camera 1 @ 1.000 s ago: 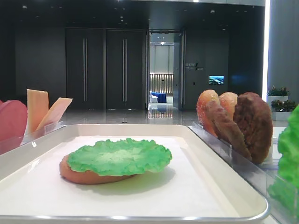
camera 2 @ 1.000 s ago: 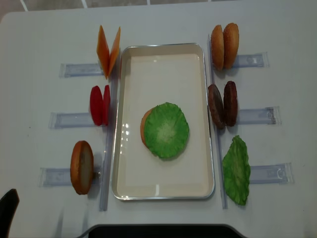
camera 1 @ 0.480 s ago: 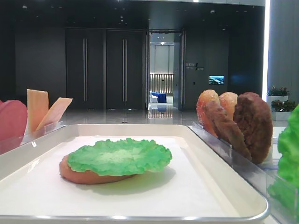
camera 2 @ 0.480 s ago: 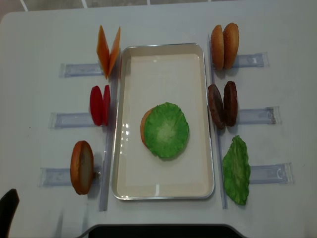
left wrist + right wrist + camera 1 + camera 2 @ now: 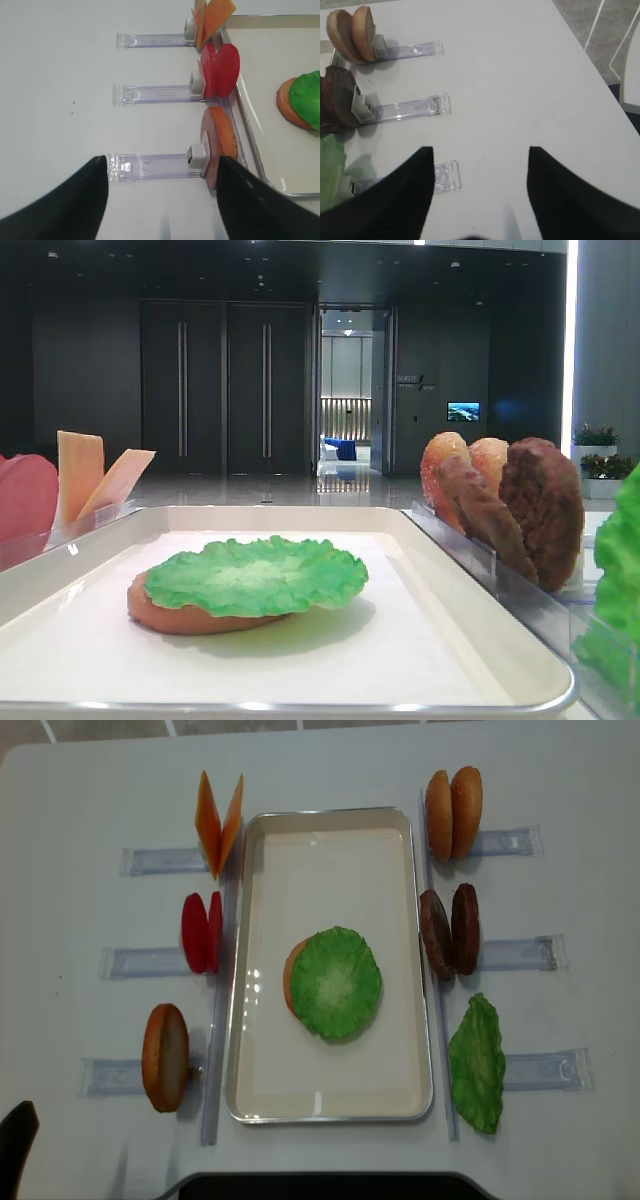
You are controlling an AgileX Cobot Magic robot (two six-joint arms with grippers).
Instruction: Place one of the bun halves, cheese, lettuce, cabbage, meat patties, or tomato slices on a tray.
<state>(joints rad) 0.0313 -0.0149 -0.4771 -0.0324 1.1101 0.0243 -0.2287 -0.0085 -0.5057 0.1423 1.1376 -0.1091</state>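
Overhead exterior view: no brand, label or readable writing shows on anything; the far wall sign in the low exterior view is too small to read.

A tray (image 5: pixel 330 1100) sits at the centre of a white table (image 5: pixel 80 790). On its liner, slightly below the middle, lies a lettuce leaf (image 5: pixel 336 982) resting on a bun half (image 5: pixel 290 975), whose edge peeks out at the leaf's left. Left of the tray, standing on edge in clear holders (image 5: pixel 150 860): cheese slices (image 5: pixel 218 820) at upper left, tomato slices (image 5: pixel 201 932) at mid left, a single bun half (image 5: pixel 165 1056) at lower left. Right of the tray: two bun halves (image 5: pixel 453 812) at upper right, meat patties (image 5: pixel 450 930) at mid right, a second lettuce leaf (image 5: pixel 477 1063) at lower right.

Right wrist view: the right gripper (image 5: pixel 479 190) fills the bottom edge, jaws part open and empty, over bare table; the patties and buns stand well apart at its upper left.

Left wrist view: the left gripper (image 5: pixel 162 200) likewise stands released and empty at the bottom edge, the single bun half just above its right finger.
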